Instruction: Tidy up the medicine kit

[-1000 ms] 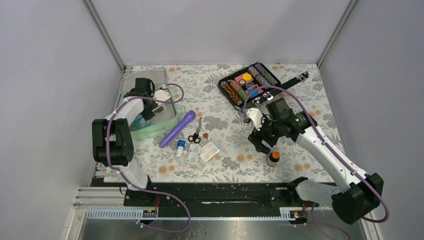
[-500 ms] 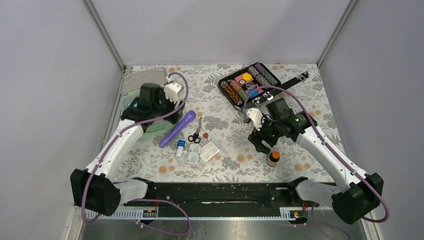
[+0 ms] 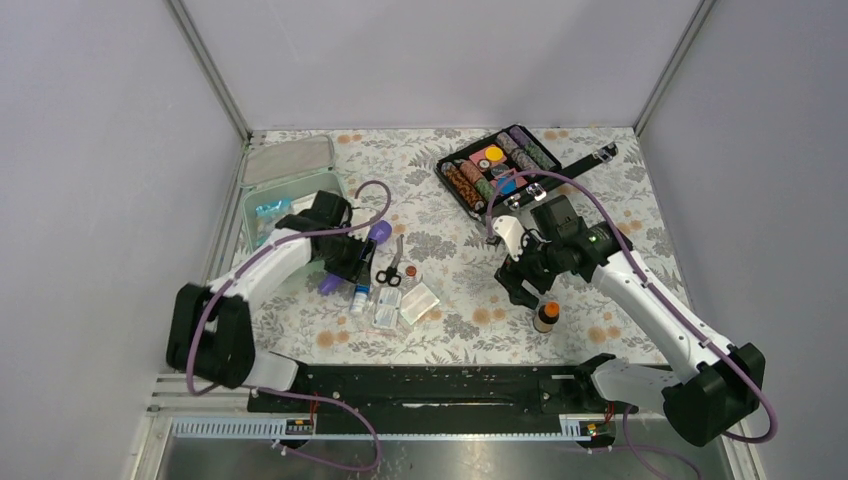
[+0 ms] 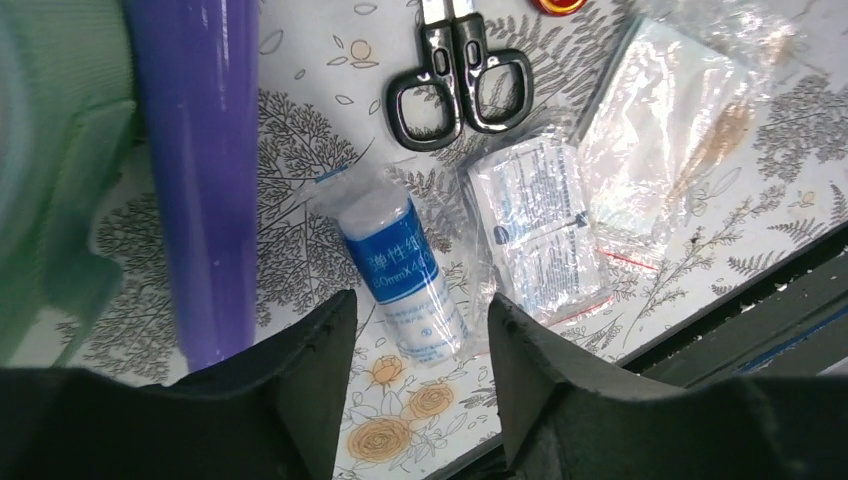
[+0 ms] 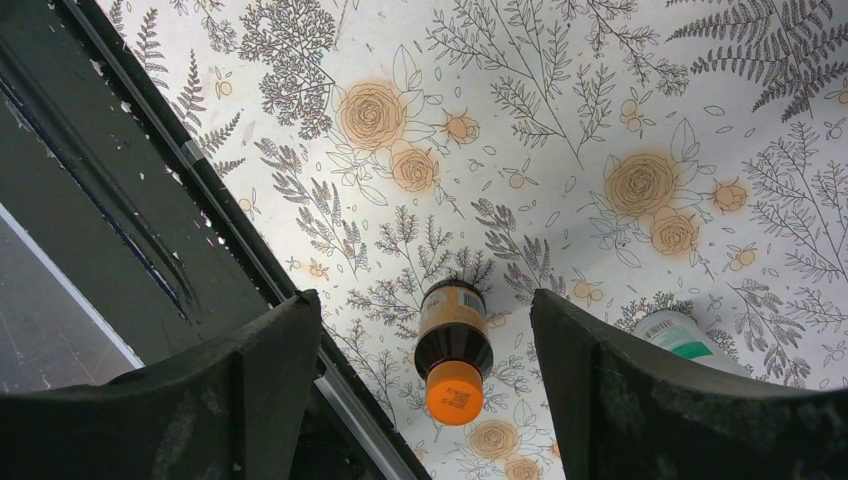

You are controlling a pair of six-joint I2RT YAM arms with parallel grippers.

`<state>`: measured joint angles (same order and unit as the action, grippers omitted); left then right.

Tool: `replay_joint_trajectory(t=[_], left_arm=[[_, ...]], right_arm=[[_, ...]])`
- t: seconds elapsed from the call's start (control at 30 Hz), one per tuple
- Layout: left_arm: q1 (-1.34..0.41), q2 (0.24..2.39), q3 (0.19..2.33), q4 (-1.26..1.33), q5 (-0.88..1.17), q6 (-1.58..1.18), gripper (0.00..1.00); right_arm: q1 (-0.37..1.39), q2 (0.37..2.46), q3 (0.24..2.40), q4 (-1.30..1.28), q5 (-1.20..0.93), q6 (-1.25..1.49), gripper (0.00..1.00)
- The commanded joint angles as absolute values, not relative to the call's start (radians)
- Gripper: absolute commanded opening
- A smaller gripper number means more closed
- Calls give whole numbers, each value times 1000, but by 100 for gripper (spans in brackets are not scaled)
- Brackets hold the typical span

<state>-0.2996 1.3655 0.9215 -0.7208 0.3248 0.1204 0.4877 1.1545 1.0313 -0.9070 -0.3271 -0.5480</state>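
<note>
Medicine kit (image 3: pixel 252 228) sits open by the table's far-left corner, its lid (image 3: pixel 288 160) behind it, with the left gripper (image 3: pixel 355 268) over loose supplies nearby. Left wrist: the jaws are spread astride a blue-and-white bandage roll (image 4: pixel 400 270) (no contact); picking seems underway, so lower and close. Right wrist: the right gripper (image 5: pixel 425 300) is spread wide above an orange-capped brown bottle (image 5: pixel 453 350).

A black case (image 3: pixel 444 169) of colourful rolls sits on the floral tablecloth (image 3: pixel 400 160).
</note>
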Motion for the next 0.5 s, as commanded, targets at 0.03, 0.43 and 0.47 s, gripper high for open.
replay_joint_trajectory(t=[0.03, 0.43, 0.47], left_arm=[[-334, 1464, 988, -746, 269, 43, 47], [-490, 1596, 1029, -764, 94, 3, 41], [-495, 1605, 1033, -765, 83, 3, 38]], right_arm=[[482, 1145, 1071, -904, -329, -542, 83], [482, 1112, 1059, -910, -316, -556, 83], [482, 1116, 1064, -910, -313, -560, 83]])
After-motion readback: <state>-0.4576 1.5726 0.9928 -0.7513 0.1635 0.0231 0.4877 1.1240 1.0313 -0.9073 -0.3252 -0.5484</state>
